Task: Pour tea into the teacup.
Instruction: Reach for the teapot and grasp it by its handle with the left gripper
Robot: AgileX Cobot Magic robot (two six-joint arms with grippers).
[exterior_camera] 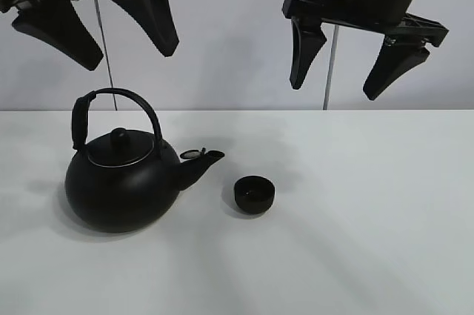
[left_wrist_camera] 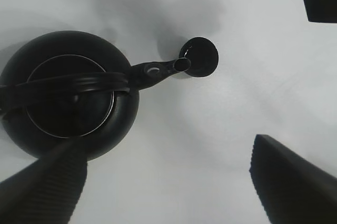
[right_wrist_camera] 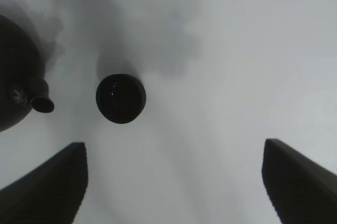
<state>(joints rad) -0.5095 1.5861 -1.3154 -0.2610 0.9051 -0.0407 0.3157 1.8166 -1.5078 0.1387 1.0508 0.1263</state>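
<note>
A big round matte black kettle (exterior_camera: 122,181) with an arched handle stands upright on the white table (exterior_camera: 370,241). Its spout points toward the small, low black teacup (exterior_camera: 254,194) — just beside it, not touching. Both black grippers — left (exterior_camera: 96,22), right (exterior_camera: 352,63) — hang above with jaws apart.

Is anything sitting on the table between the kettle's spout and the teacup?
Nothing. Only bare white table separates the spout of the kettle from the teacup, as the exterior high and right wrist views show.

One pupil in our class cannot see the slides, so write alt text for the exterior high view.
A round black kettle stands on a white table, its spout pointing at a small black teacup close beside it, not touching. The left pincer and right pincer hang open above, holding nothing.
</note>
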